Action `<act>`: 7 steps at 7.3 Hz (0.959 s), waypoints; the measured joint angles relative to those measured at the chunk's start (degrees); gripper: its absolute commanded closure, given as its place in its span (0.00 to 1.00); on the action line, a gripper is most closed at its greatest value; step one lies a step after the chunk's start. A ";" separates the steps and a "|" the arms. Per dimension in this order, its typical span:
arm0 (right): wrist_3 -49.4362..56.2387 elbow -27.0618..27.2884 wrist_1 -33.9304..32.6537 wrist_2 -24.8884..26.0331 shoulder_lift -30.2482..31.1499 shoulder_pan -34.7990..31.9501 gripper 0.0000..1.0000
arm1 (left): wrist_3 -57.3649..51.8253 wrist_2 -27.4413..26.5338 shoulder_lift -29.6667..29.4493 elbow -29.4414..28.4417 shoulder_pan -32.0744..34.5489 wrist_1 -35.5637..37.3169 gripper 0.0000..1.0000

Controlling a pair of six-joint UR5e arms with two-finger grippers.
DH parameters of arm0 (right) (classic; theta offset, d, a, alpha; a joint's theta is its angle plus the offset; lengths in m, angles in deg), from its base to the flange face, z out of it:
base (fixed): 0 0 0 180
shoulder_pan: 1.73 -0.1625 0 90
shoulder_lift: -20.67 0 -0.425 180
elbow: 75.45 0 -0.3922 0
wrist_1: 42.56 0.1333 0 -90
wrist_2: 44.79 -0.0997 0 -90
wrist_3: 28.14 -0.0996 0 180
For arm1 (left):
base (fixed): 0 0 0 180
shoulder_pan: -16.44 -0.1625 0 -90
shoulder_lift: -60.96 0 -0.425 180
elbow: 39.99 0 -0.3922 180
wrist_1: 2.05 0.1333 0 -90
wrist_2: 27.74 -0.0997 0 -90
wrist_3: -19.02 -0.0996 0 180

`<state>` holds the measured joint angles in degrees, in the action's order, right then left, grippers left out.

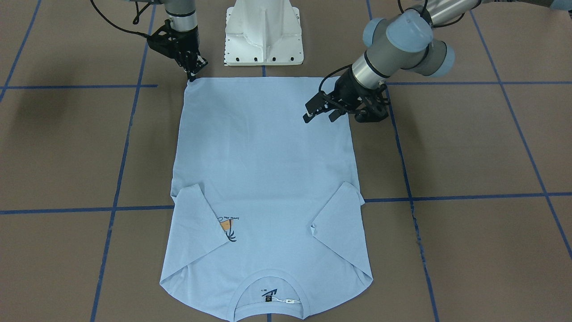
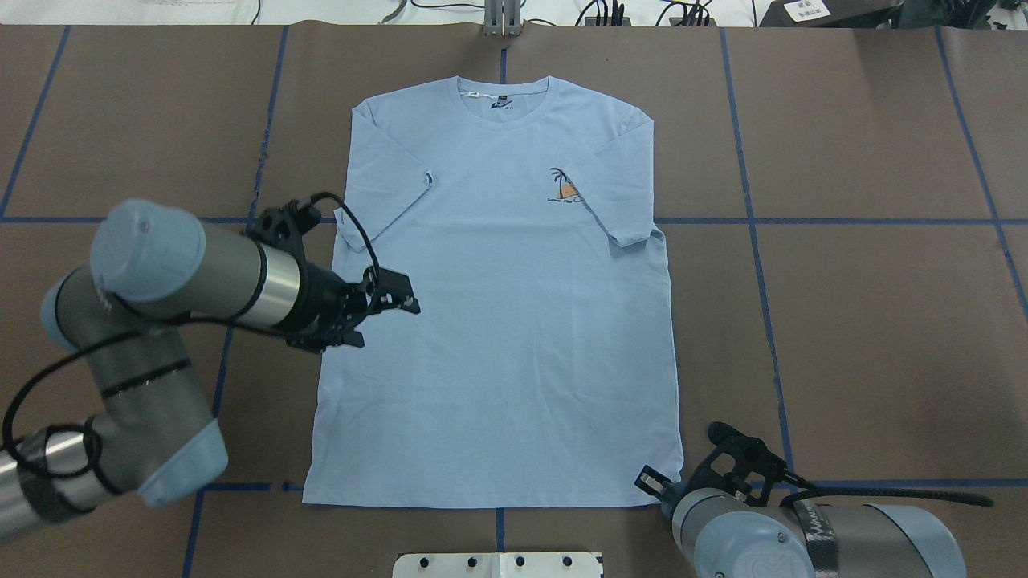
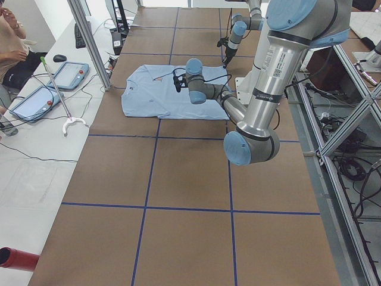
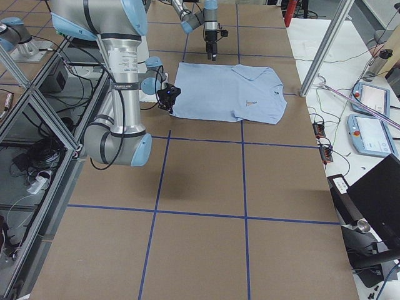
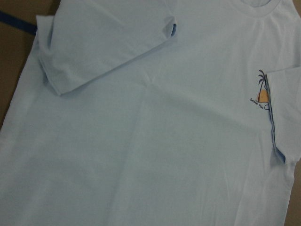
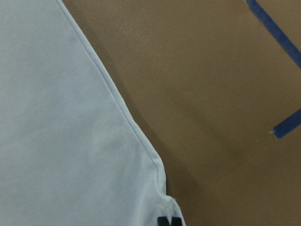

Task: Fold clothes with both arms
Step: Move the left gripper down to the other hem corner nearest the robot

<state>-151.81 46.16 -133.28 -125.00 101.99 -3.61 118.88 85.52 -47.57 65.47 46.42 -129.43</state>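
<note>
T-shirt [image 1: 263, 156] lies flat, right end effector [image 1: 192, 76] pinching its hem corner, left end effector [image 1: 320, 116] open over its side.

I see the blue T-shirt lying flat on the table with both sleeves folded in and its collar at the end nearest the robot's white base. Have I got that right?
Not quite. The T-shirt lies flat with both sleeves folded in, but its collar is at the end farthest from the white base. The hem is nearest it. The exterior front-facing view shows this.
</note>
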 measured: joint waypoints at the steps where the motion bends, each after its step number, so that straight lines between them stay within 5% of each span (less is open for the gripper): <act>1: 0.18 0.24 -0.01 -0.09 -0.02 -0.01 1.00 | 1.85 -6.46 3.52 6.30 -5.89 6.37 0.02; 3: 0.31 0.36 -0.06 -0.17 -0.07 -0.01 1.00 | 4.20 -13.12 6.64 14.04 -13.87 21.25 0.11; 7: 0.27 0.20 -0.08 -0.07 -0.36 -0.11 1.00 | 9.89 -19.17 11.14 13.33 -20.23 25.37 0.39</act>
<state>-151.54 46.36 -133.35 -125.07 101.63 -3.72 128.77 66.36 -36.42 78.80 26.20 -104.06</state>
